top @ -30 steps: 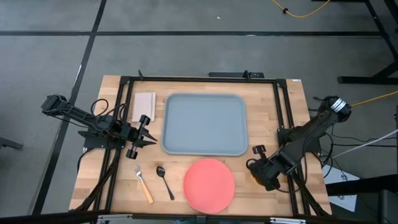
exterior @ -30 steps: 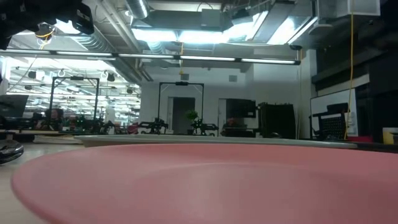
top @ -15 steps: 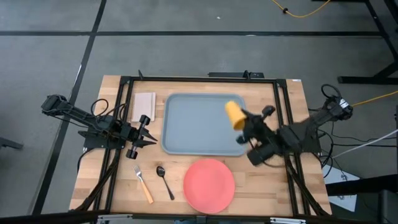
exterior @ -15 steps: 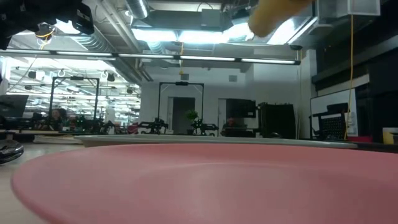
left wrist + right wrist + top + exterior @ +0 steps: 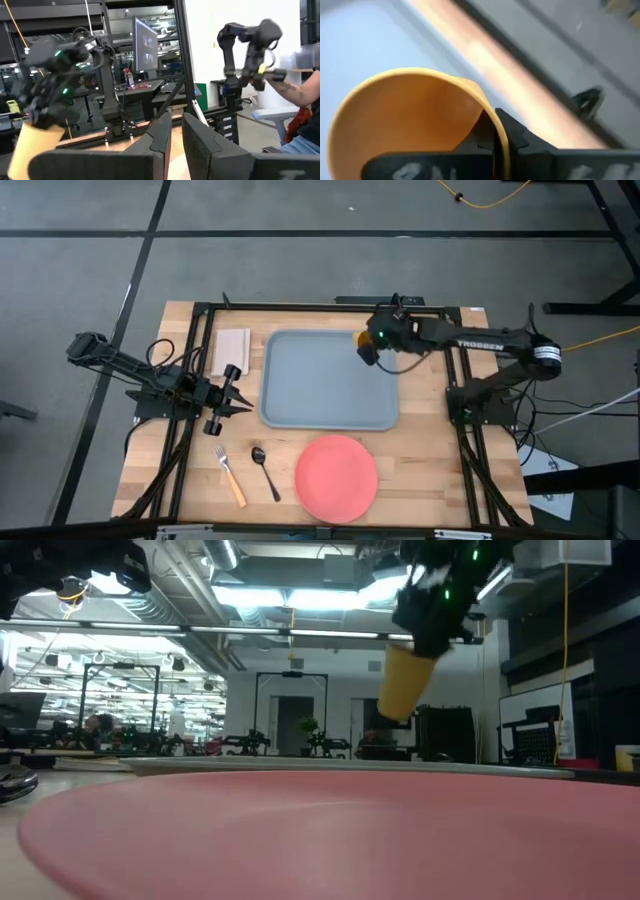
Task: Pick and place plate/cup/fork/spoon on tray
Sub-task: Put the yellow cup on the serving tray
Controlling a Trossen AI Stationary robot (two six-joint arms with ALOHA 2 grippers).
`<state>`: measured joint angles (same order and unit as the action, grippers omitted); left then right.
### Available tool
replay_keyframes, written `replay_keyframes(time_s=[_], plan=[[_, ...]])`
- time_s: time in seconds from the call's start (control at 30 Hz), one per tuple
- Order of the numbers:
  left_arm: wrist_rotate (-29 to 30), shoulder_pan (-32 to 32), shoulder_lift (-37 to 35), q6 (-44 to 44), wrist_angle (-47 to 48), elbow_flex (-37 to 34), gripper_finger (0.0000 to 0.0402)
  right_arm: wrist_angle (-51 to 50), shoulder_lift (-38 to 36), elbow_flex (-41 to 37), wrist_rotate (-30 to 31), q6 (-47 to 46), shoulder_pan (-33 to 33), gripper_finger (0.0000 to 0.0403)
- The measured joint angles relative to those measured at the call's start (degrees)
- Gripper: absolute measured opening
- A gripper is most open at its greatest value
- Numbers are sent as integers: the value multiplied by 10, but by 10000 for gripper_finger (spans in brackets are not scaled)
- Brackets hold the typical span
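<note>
Table (image 5: 480, 480): light wood planks, matt, visible grain. Tray (image 5: 328, 380): grey-blue, smooth, looks like matt plastic. Plate (image 5: 336, 478): coral, smooth, satin sheen, plastic-like. Cup (image 5: 415, 120): yellow-orange, thin wall, smooth matt, paper or plastic, can't tell which. Spoon (image 5: 265, 471): dark metal, slight gloss. Fork (image 5: 230, 475): silvery metal tines, orange matt handle. Pad (image 5: 232, 351): pale, matt, cloth- or paper-like. Right gripper (image 5: 368, 343) and left gripper (image 5: 238, 391): black matt plastic/metal. Frame rails (image 5: 320, 307): black metal.
</note>
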<state>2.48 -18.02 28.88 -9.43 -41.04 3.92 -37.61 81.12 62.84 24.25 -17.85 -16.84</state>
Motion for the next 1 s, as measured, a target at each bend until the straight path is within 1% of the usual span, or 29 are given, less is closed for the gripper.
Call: replay_keyframes(time_s=[0.07,0.2,0.37,0.47,0.73,1.0], plan=[[0,0,0,0,0,0,39,-1,8,-24,-36,-7,-33,2],[0,0,0,0,0,0,39,-1,18,-71,-51,-26,-71,2],[0,0,0,0,0,0,39,7,18,-96,-90,-43,-80,3],[0,0,0,0,0,0,39,6,18,-100,-126,-44,-80,6],[0,0,0,1,0,0,39,6,18,-100,-134,-41,-80,42],[0,0,0,2,0,0,39,6,18,-100,-134,-44,-80,47]])
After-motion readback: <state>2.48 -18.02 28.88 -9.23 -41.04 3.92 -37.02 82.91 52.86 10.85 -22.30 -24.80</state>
